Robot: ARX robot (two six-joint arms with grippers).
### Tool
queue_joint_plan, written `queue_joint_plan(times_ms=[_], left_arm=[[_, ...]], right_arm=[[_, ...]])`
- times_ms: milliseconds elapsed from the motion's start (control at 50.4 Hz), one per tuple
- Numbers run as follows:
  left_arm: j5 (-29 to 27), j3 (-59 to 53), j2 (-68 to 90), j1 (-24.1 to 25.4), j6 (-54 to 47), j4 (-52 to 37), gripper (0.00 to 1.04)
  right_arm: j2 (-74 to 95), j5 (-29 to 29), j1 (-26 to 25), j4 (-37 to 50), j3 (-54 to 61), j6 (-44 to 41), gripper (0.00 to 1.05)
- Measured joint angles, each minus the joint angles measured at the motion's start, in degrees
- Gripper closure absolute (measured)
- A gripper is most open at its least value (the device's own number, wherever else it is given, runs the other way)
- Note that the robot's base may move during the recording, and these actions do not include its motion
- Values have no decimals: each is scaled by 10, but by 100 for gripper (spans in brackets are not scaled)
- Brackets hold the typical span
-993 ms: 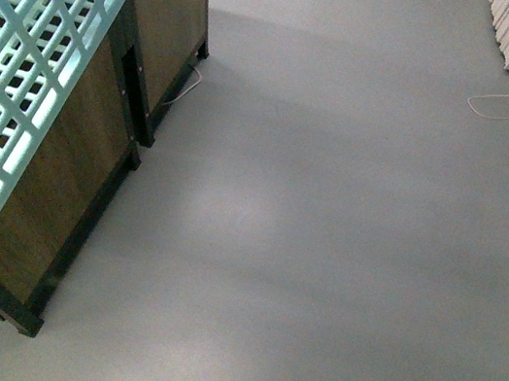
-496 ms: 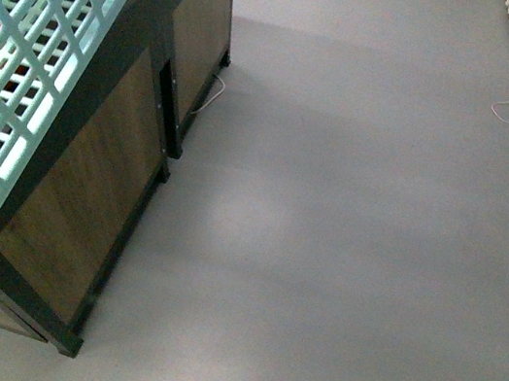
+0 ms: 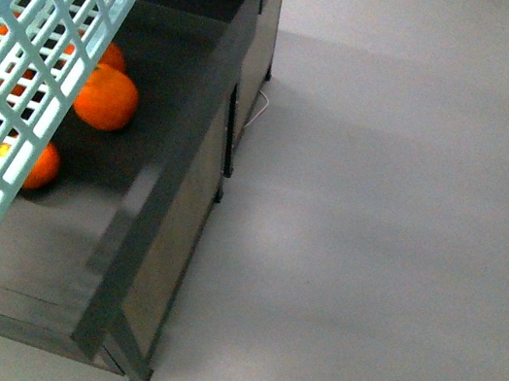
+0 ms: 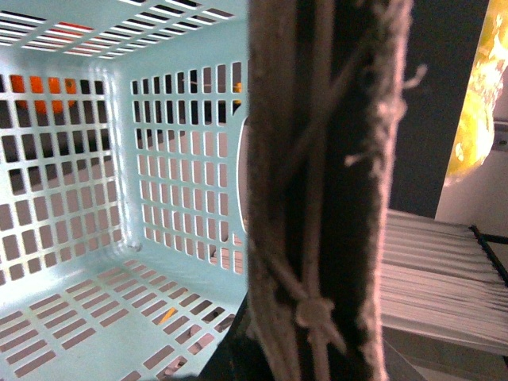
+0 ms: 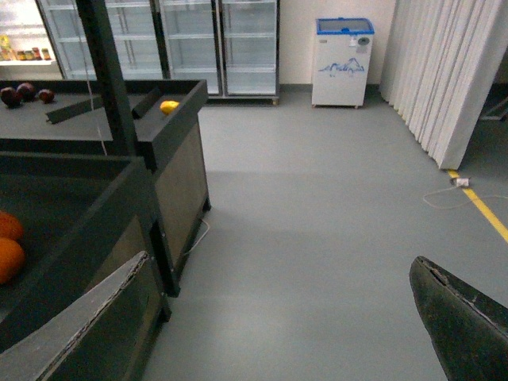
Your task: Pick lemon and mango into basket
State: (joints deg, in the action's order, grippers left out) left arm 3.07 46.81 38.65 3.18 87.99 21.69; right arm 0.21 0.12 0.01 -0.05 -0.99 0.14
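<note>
Front view has swung left: tangerines (image 3: 106,97) on the dark desk (image 3: 48,243) now show beside the empty basket (image 3: 12,108). Left pincer's grip cannot be told. Right pincer (image 5: 279,262) gapes wide. A yellow fruit (image 5: 169,105), perhaps the lemon, lies upper left in the right wrist view.

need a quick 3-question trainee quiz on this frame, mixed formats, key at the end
1. True or false: the right gripper is shut on a fruit.
2. In the front view, the round fruits in the near bin are: A orange, B green, C purple.
3. Fill in: in the right wrist view, the yellow fruit lies in the ___ of the two bins.
Key: 1 false, it is open and holds nothing. 2 A. 3 farther; it sits near the corner of the farther bin.
</note>
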Motion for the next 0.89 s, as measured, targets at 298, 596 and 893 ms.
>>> queue_joint_plan(times_ms=[298,596,893], left_arm=[[0,0,0,0,-1,0,101],[0,0,0,0,-1,0,101],[0,0,0,0,-1,0,101]], right_arm=[[0,0,0,0,0,0,9],[0,-1,0,0,0,0,9],[0,-1,0,0,0,0,9]])
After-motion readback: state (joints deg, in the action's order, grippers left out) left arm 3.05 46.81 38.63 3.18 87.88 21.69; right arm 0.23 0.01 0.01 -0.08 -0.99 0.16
